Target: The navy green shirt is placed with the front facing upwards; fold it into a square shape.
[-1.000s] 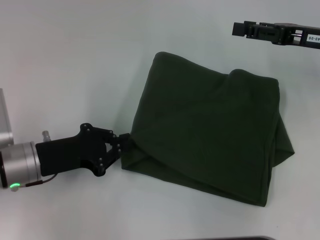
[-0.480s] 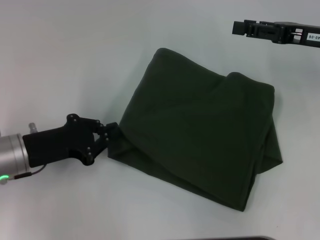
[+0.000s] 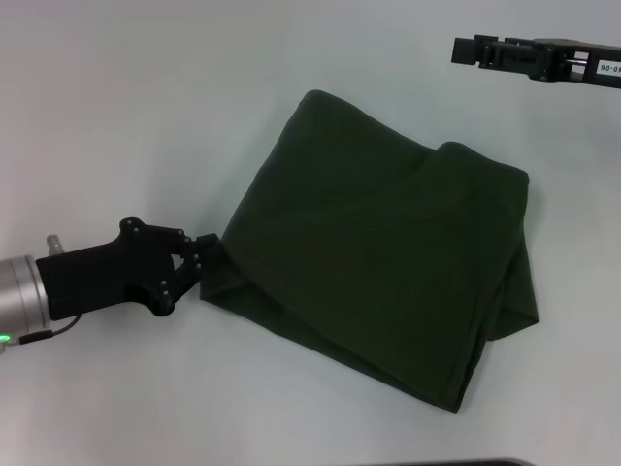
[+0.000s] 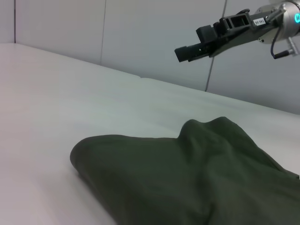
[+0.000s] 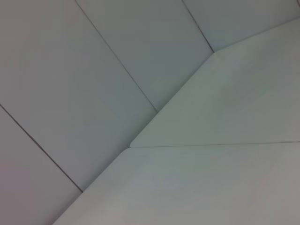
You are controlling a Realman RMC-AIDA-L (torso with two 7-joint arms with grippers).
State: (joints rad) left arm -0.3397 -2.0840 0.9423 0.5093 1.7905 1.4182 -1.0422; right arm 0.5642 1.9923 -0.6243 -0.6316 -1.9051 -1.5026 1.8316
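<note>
The navy green shirt lies on the white table as a thick, several-layered bundle, roughly four-sided but skewed, with a soft bump along its far edge. The left gripper is clamped on the shirt's near left corner, low to the surface. Over the last second it has drawn that corner toward the robot's left, and the whole bundle has slid and turned with it, so the near right edge now sits tucked in closer than before. I take this as tidying: the folds look done, and the pull is squaring up the shape. The right gripper hangs well clear at the far right, raised and idle; it is parted.
</note>
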